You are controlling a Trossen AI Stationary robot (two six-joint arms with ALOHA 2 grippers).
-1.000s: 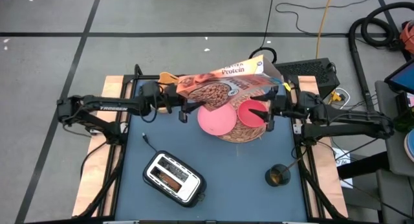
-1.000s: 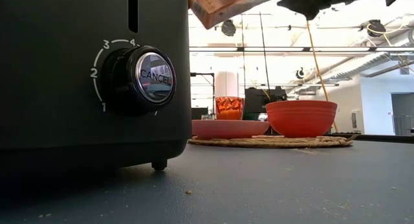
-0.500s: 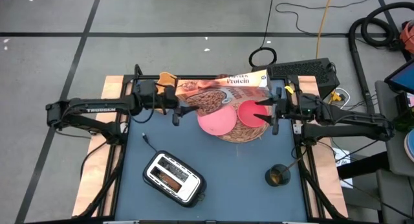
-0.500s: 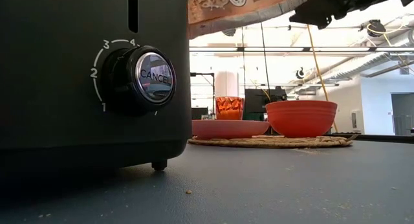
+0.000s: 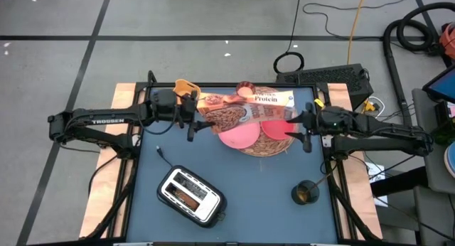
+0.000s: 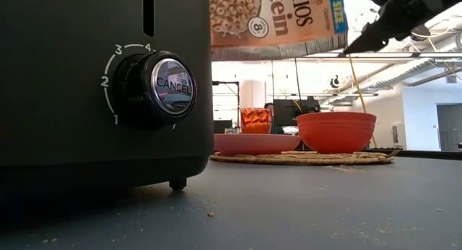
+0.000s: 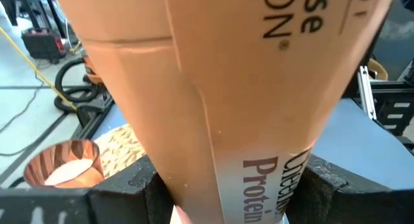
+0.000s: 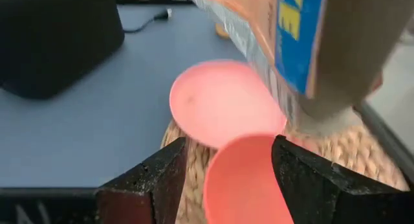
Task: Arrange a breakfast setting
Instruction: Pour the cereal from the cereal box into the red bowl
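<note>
High view: my left gripper (image 5: 193,122) clamps the cereal box (image 5: 245,107) above the pink plate (image 5: 238,134); right gripper (image 5: 304,126) is spread, empty.

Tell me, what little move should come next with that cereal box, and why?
Probably tip it mouth-down over the red bowl. The left pincer clamps the cereal box, which lies level above the mat; the right pincer is open and holds nothing.
</note>
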